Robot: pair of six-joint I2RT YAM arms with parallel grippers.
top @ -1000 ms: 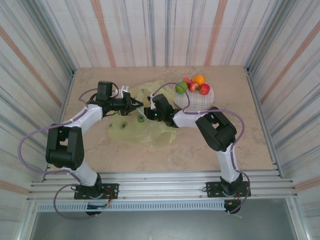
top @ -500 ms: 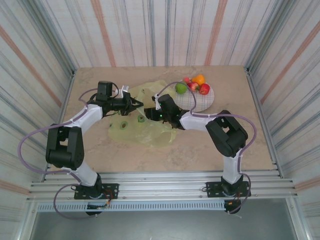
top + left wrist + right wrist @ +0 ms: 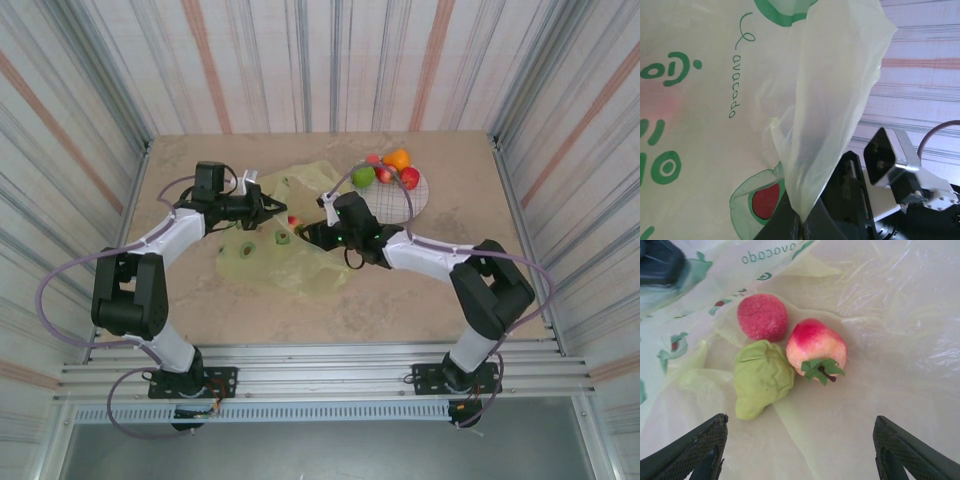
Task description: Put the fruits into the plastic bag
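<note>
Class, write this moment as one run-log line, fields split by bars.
left tool: shut on plastic bag edge | right tool: open, empty, above bagged fruits | plate: remaining fruits waiting

left arm (image 3: pixel 165 240): white links, black joint housings | right arm (image 3: pixel 430 258): same white-and-black build | cables (image 3: pixel 58 278): purplish-grey loops along each arm | bases (image 3: pixel 190 382): black, screwed plates, 6 o'clock | right gripper (image 3: pixel 797 422) fingers (image 3: pixel 692 450): dark, ribbed

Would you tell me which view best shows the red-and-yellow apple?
Right wrist: the apple lies close and unobstructed in the plastic bag. Top external gives a red speck; left wrist, perhaps a pink blur.
</note>
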